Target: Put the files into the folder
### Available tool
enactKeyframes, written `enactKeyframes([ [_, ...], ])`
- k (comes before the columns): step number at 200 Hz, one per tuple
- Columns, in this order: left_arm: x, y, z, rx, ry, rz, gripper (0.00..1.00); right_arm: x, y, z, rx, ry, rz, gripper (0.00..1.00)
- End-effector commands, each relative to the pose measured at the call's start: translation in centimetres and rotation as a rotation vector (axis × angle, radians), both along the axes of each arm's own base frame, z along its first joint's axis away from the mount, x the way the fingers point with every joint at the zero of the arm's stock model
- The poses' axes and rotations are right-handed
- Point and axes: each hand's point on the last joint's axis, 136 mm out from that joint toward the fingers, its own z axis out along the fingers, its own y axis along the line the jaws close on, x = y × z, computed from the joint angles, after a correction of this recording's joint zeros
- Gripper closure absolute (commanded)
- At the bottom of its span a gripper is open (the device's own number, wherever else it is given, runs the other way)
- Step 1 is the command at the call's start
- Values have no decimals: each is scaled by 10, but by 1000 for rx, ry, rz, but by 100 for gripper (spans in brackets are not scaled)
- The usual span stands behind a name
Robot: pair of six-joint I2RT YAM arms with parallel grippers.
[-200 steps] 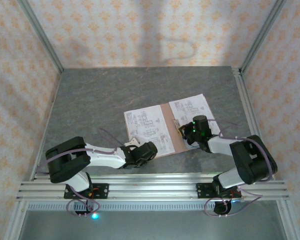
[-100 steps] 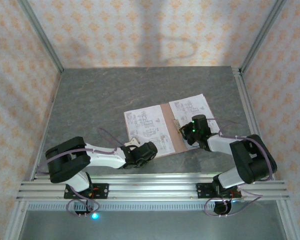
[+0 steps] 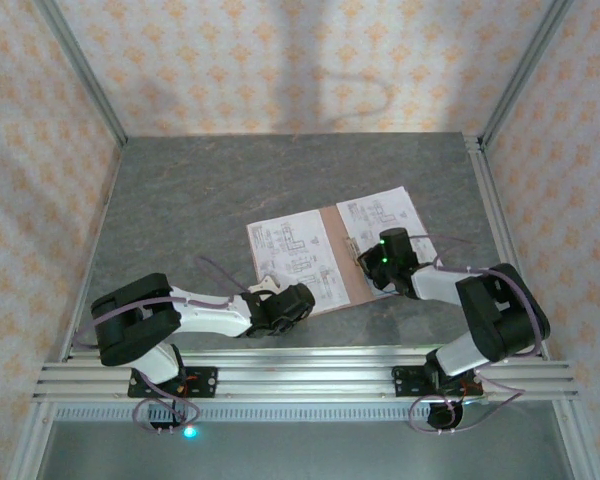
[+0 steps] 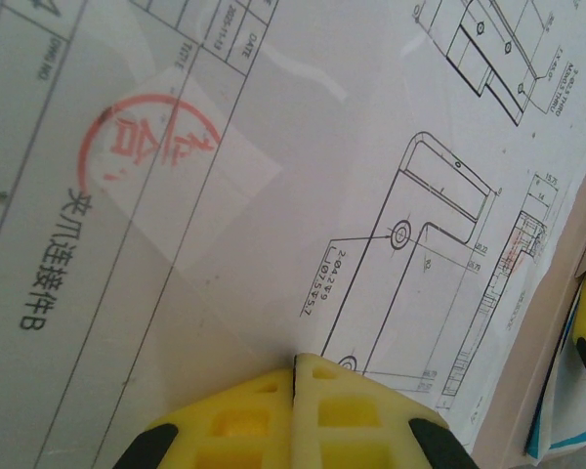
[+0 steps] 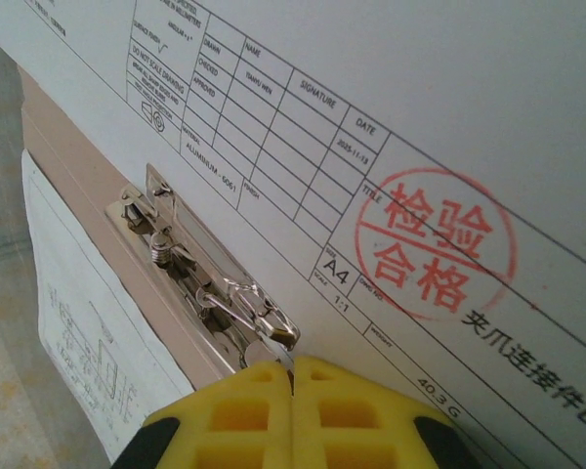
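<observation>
At lower centre of the right wrist view, the right pincer (image 5: 292,376), fully closed, meets the metal clip (image 5: 200,278) of the folder (image 5: 78,147). It should press down the lever gently while the closed left pincer (image 4: 295,371) pins the white sheet (image 4: 273,195).

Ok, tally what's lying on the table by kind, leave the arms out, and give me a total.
white printed sheets: 2
teal-blue sheet: 1 (an edge peeking out)
folder: 1
metal clip: 1
Total: 5
</observation>
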Motion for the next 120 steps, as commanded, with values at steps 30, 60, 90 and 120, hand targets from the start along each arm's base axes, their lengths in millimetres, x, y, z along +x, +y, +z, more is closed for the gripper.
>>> enactKeyframes([
  [30,-25,49,-33,201,86,14,100,-80,-73,-72,-405,348,-69,100],
  [60,-25,48,-35,195,86,14,100,-87,-77,-76,-465,372,-54,100],
  [90,-24,48,-34,193,83,15,100,-96,-85,-83,-521,399,-56,100],
  [120,-24,47,-33,191,81,14,100,-99,-90,-84,-573,416,-46,100],
])
